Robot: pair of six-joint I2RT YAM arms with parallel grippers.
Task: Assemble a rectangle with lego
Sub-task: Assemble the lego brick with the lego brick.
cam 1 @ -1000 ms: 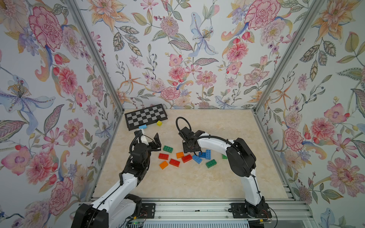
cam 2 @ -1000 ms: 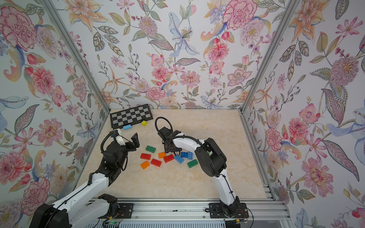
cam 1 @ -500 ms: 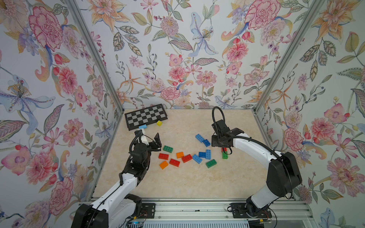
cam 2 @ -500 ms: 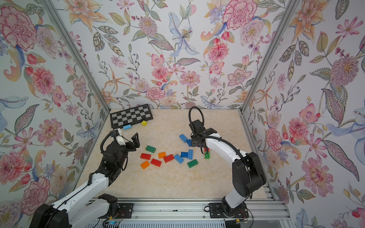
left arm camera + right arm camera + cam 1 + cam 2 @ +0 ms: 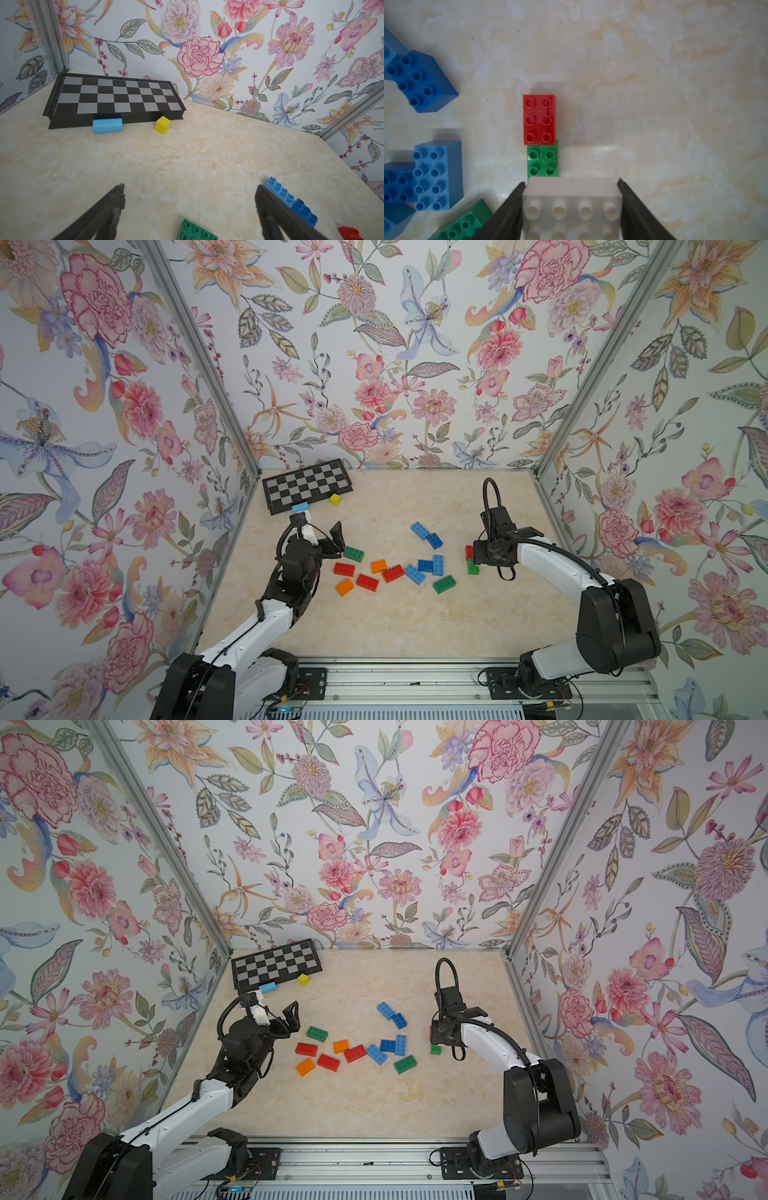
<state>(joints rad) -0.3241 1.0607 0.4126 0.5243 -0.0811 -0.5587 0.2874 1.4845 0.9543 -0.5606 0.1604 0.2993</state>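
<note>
We see a white lego brick clamped in the right pincer, just beside a green brick touching a red brick on the worktop. The left pincer hangs spread apart near the scattered bricks.

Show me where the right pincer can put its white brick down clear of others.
Bare marble lies beside the red brick and small green brick, on the side away from the blue bricks; also between the scatter and the front rail. Crowded: the middle strip between left pincer and right pincer holding the white brick.
</note>
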